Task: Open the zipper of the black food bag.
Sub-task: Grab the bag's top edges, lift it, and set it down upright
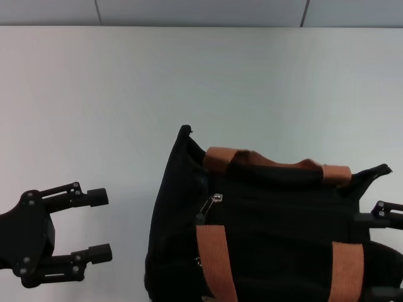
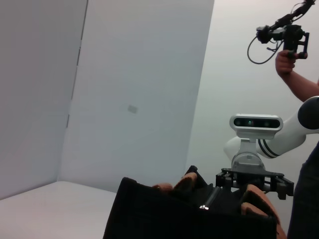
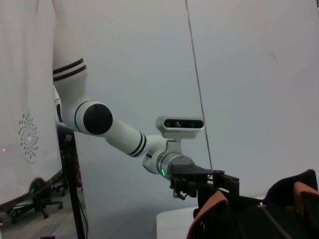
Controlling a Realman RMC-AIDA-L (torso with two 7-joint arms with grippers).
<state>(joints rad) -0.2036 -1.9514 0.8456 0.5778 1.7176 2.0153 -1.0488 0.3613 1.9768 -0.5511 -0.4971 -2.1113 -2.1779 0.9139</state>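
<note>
The black food bag lies on the white table, near the front edge and right of centre, with orange-brown handles across it. The zipper runs along its top, and the silver pull tab sits near the bag's left end; the tab also shows in the left wrist view. My left gripper hovers open to the left of the bag, apart from it. At the bag's right end my right gripper stands open, its fingers either side of that end and partly cut off by the frame edge.
Bare white tabletop stretches behind and left of the bag up to a pale wall. In the left wrist view a person holding a camera rig stands beside the robot. A stand and a chair base are off the table.
</note>
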